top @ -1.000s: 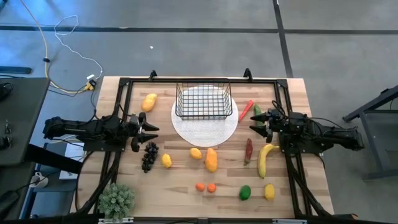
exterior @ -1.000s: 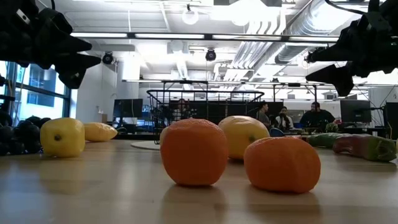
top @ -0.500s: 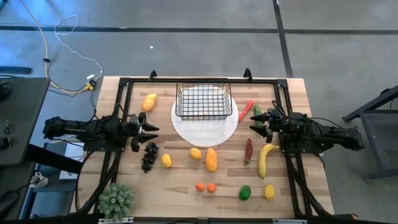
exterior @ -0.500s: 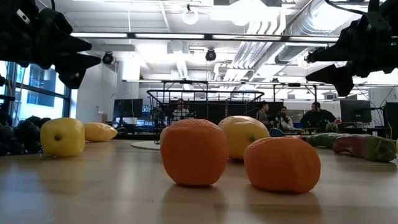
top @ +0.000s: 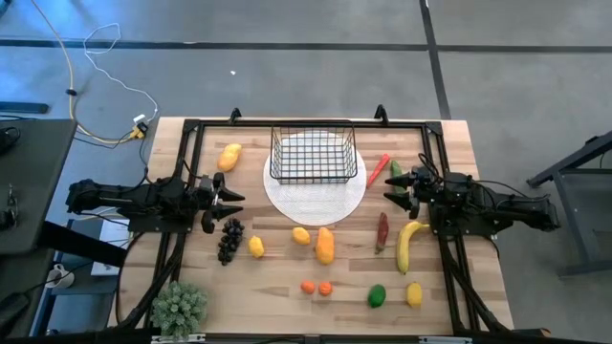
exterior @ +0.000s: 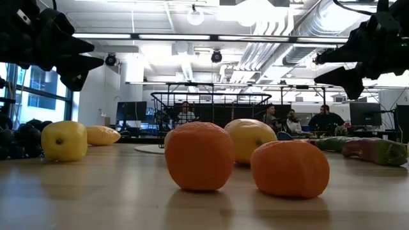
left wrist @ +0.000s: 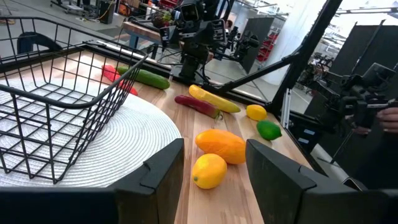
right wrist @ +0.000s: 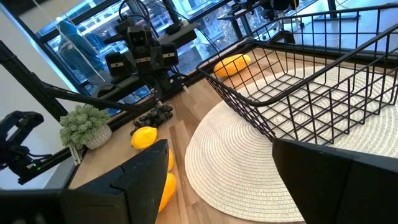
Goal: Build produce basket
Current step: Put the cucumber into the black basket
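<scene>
The black wire basket (top: 313, 155) stands on the round white plate (top: 316, 196) at the table's far middle; nothing lies in it. Produce lies scattered on the wood: dark grapes (top: 229, 240), lemons (top: 256, 247) (top: 300, 236), an orange-yellow fruit (top: 325, 245), two small oranges (top: 316, 287), a lime (top: 377, 296), a banana (top: 409, 244), a dark red chilli (top: 382, 231), a red chilli and cucumber (top: 396, 171). My left gripper (top: 232, 197) hovers open left of the plate. My right gripper (top: 394, 184) hovers open right of it.
A spiky green potted plant (top: 180, 308) stands at the near left corner. A yellow fruit (top: 229, 156) lies far left of the basket. A black frame runs around the table's edges. People sit in the room behind the table (exterior: 323, 118).
</scene>
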Action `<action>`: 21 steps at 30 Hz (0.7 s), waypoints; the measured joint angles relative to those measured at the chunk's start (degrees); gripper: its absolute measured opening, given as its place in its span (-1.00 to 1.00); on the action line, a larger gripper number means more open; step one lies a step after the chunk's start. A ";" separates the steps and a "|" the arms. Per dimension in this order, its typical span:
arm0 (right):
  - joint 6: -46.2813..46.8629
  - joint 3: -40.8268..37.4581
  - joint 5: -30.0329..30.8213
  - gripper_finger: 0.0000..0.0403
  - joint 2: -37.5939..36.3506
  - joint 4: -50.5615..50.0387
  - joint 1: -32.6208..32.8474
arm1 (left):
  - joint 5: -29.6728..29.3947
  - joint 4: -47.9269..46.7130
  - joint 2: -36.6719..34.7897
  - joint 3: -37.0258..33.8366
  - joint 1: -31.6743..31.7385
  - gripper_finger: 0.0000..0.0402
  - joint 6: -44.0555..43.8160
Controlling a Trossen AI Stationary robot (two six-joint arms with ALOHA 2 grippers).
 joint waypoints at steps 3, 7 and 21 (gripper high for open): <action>0.18 -0.01 2.33 0.33 0.00 0.16 -0.02 | 0.00 -0.01 -0.01 0.00 0.01 -0.20 0.02; 3.30 0.00 5.33 0.33 -0.01 0.31 -0.02 | 0.00 0.00 0.00 0.00 0.00 -0.20 0.02; 11.12 2.29 17.63 0.48 1.15 -1.87 -0.01 | 0.00 -0.01 -0.01 0.01 0.00 -0.20 0.02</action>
